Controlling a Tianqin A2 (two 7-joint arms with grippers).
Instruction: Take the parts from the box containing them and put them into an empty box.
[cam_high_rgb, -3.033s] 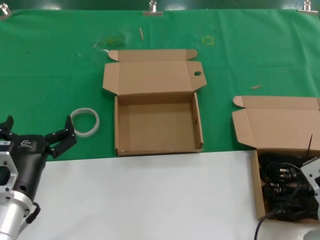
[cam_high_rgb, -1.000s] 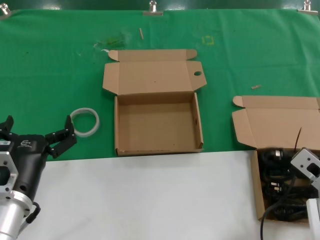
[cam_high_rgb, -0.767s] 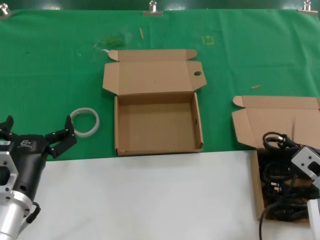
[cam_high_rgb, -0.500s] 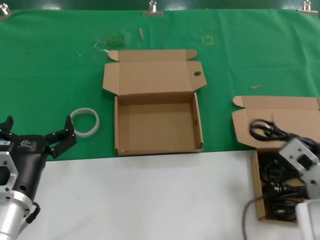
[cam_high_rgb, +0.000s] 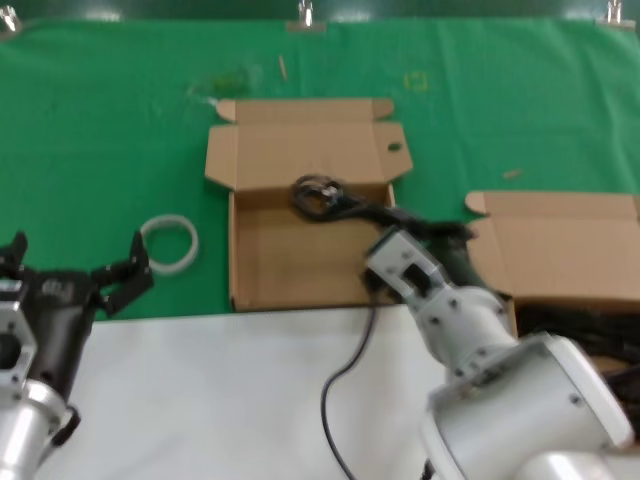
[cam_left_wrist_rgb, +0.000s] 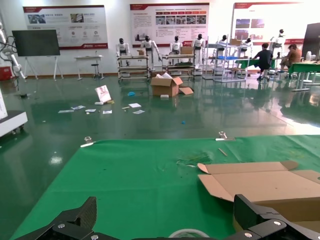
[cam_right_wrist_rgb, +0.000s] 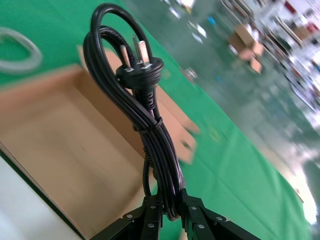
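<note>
Right gripper (cam_right_wrist_rgb: 167, 212) clamped on one end of a coiled black power cord (cam_right_wrist_rgb: 150, 130), holding the bundle above the empty box (cam_high_rgb: 255, 275), plug end (cam_right_wrist_rgb: 140, 65) outermost, prongs visible. Remaining cords (cam_high_rgb: 590, 325) lie in the source box (cam_high_rgb: 560, 245) on the robot's right. Left gripper (cam_high_rgb: 70, 265), fingers spread, waits near the white tape ring (cam_high_rgb: 168, 245).

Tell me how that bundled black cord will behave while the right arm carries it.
The cord bundle, pinched at one end by the right end effector, stands up from the grip, so it is probably fairly stiff. Its tie looks likely to keep the loops together. The glossy jacket may slip.
</note>
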